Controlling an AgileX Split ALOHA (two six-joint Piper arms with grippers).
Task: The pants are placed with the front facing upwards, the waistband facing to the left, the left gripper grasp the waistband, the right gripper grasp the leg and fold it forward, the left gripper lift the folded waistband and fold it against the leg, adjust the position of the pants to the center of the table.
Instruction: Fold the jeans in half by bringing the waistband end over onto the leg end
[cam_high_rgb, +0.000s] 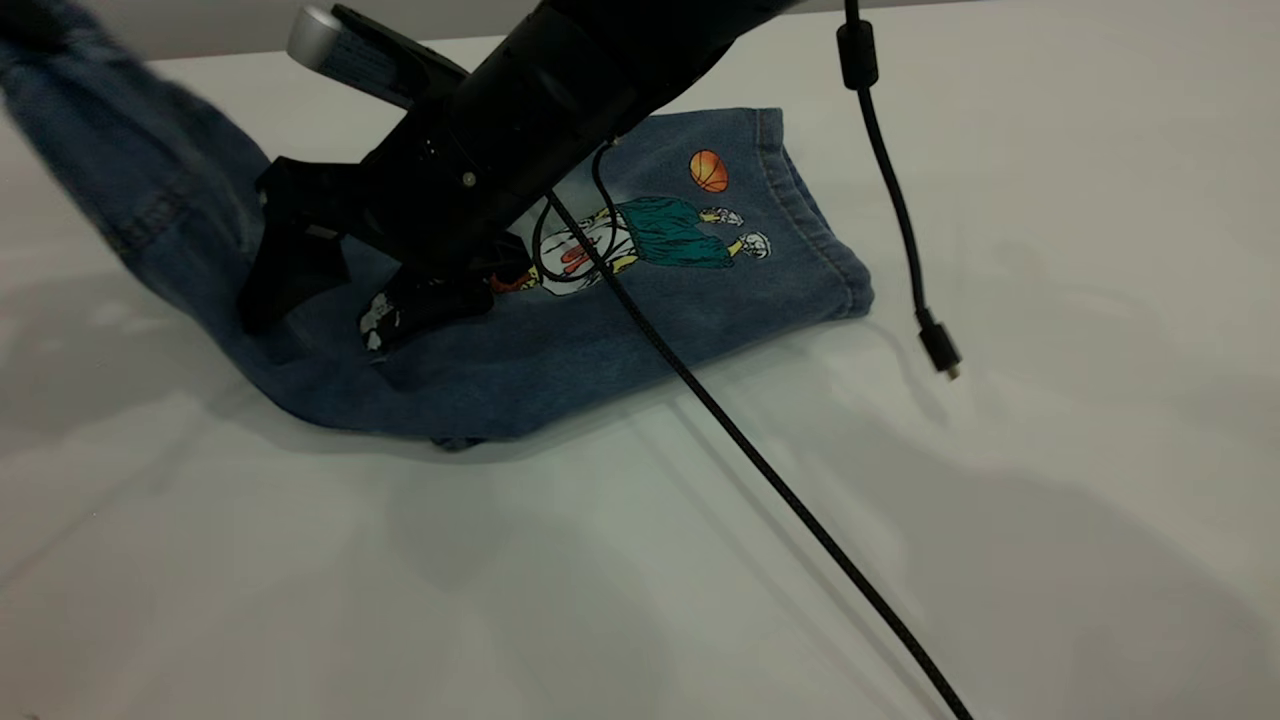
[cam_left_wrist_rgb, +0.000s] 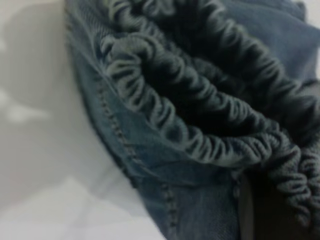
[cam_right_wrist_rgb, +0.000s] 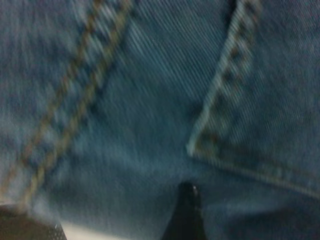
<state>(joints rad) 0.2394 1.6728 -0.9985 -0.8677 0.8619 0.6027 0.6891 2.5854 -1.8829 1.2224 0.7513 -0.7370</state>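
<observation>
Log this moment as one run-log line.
stage: folding waistband toward leg | left gripper: lifting waistband | right gripper: pressing down on pants | leg: flat on table, print up

Pants (cam_high_rgb: 620, 330) lying folded on the table (cam_high_rgb: 1050, 500), upper centre of frame; waistband (cam_left_wrist_rgb: 200, 120) end raised toward upper left; loose cable (cam_high_rgb: 900, 220) hanging upper right.

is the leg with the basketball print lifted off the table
No, the leg lies flat on the table, print facing up; only the pants' left end is raised.
</observation>
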